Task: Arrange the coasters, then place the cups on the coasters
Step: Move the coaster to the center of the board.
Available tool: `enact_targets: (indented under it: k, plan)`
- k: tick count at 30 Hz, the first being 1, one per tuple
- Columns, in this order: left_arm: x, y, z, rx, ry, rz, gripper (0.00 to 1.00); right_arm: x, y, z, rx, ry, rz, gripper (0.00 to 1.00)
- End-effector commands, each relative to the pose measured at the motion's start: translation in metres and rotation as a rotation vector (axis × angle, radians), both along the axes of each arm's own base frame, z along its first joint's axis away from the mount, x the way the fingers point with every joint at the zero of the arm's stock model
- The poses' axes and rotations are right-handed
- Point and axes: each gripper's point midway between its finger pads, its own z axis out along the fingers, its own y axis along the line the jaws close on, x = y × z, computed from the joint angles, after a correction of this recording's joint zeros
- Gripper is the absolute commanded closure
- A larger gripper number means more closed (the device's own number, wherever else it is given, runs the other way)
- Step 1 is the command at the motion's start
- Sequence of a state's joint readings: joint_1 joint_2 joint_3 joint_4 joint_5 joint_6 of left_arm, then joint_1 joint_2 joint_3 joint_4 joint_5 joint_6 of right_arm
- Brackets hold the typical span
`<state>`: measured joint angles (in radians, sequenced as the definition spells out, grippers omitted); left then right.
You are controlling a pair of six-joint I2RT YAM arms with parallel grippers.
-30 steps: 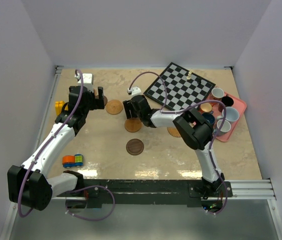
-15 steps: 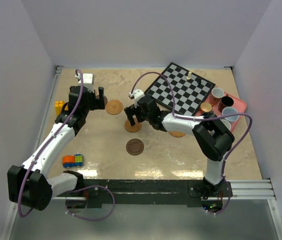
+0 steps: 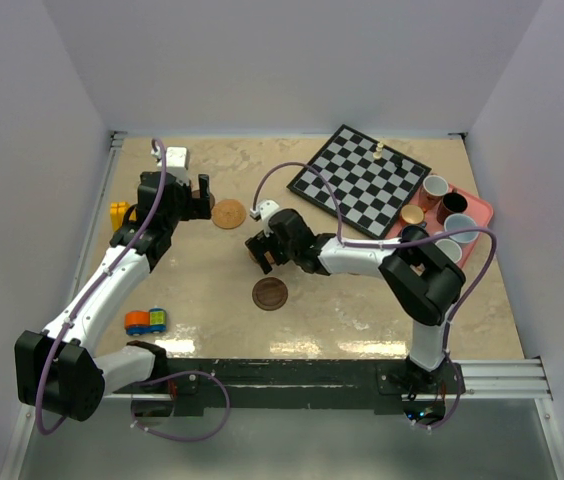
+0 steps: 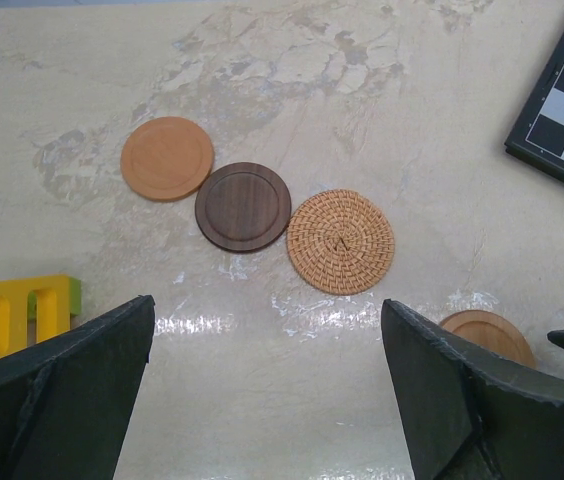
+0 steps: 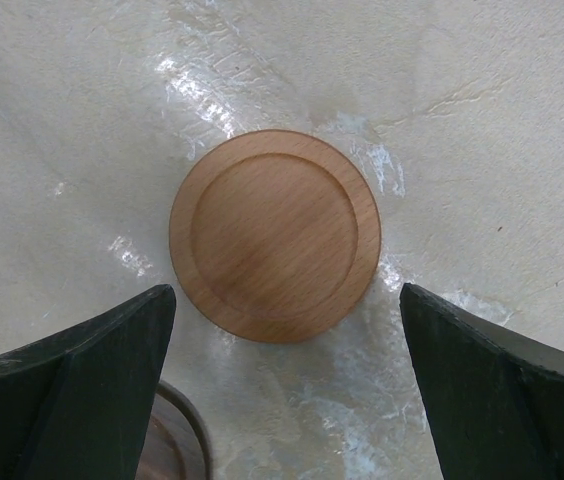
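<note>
**wood coaster** (image 5: 275,235): a thin, flat, round disc of light tan wood with fine grain. a shallow raised rim surrounds a slightly sunken centre. it lies flat on the table (image 5: 442,90), near the middle of the work area, directly below the right gripper (image 5: 287,310).

**handling (judged):** light, rigid, not fragile. the low profile leaves little to grasp from above. take hold across the full width at the outer edge, with the fingers lowered to the glossy, stone-patterned surface. otherwise the disc is likely to slide or slip out.

**right gripper:** jaws spread wide, one finger on each side of the disc. both fingers are clear of it and hold nothing. a dark brown coaster (image 3: 270,293) lies near, toward the arm bases.

**left gripper** (image 4: 267,310): jaws spread wide and empty, over the far left of the table. ahead of it three discs lie edge to edge in a row:
- a plain tan disc (image 4: 167,158), smooth
- a dark ringed disc (image 4: 243,206), wood with turned grooves
- a woven disc (image 4: 341,241), rough and coiled like rattan

a rimmed tan disc (image 4: 487,335) sits partly hidden behind one finger. a yellow block (image 4: 12,315) lies to the left.

**cups** (image 3: 462,227): small, handleless and smooth-walled. they stand grouped in the pink tray (image 3: 480,215) at the right edge, beside the chessboard (image 3: 362,180) and well apart from every coaster. none is on a coaster yet. judged breakable and slippery, so grip across the body.
</note>
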<state>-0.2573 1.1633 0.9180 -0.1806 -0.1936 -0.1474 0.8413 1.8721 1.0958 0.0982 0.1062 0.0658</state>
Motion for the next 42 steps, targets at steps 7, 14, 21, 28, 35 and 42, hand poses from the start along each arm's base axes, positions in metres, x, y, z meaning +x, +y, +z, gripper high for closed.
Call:
enact_targets:
  k: [7, 14, 21, 28, 35, 42]
  plan:
    - [0.006, 0.0, 0.011, -0.02, -0.043, 0.006, 0.0, 0.0, 0.006, 0.001, -0.038, -0.041, -0.03, 0.01]
    - [0.006, 0.001, 0.01, -0.018, -0.041, 0.008, 0.0, -0.001, 0.012, -0.01, -0.044, -0.024, -0.03, 0.01]
    - [0.005, 0.002, 0.01, -0.017, -0.041, 0.013, 0.0, 0.005, 0.012, -0.02, -0.052, -0.011, -0.079, 0.03]
    - [0.005, 0.002, 0.011, -0.017, -0.044, 0.014, 0.0, 0.007, 0.009, -0.027, -0.06, 0.004, -0.124, 0.13]
    - [0.005, 0.002, 0.011, -0.016, -0.044, 0.016, 0.0, 0.016, -0.002, -0.038, -0.059, 0.038, -0.198, 0.2]
    - [0.004, 0.002, 0.013, -0.017, -0.047, 0.014, 0.0, 0.032, -0.013, -0.04, -0.031, 0.047, -0.215, 0.22]
